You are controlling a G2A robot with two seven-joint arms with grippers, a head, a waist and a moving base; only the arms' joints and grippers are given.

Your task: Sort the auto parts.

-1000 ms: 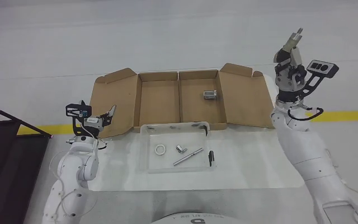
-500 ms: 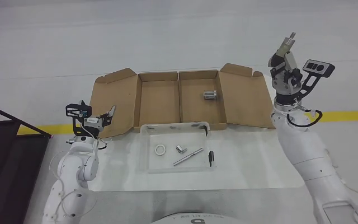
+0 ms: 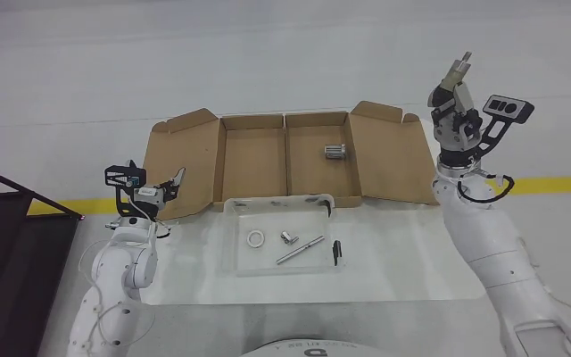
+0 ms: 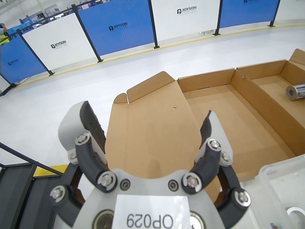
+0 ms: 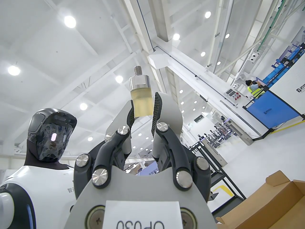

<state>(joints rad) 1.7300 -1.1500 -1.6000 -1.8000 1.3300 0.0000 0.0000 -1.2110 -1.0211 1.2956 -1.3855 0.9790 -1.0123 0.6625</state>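
My right hand point(image 5: 144, 100) pinches a threaded stud part point(image 5: 139, 82), held high past the cardboard box point(image 3: 254, 161) toward the right edge of the bench point(image 3: 401, 259). My left hand point(image 4: 146, 110) is spread wide over the box's left flap, near the bench's left edge.

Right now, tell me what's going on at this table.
The robot is sorting auto parts. Its right gripper is held high, shut on a threaded part. The left gripper hangs open beside the cardboard box. One metal cylinder lies in the box's right compartment. A ring, a small fitting and a rod wait in the clear tray.
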